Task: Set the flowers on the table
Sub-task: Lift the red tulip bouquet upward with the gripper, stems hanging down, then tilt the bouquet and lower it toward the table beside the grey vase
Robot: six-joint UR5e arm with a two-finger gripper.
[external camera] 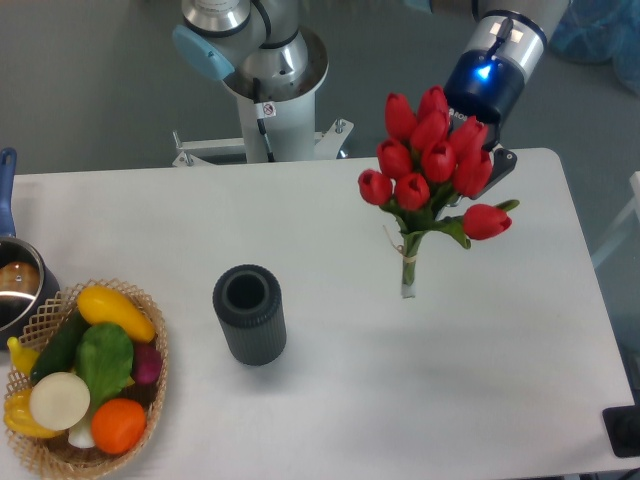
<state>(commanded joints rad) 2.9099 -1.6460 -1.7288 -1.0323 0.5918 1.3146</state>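
We see a white table (480, 400) with rounded corners. On it stand a dark ribbed cylinder (249, 314) near the middle, a woven basket (150, 400) of vegetables at the front left, and a pot (18, 285) at the left edge.

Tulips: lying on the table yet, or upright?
Upright. The tulips hang blooms-up from the gripper, stems pointing down at the table.
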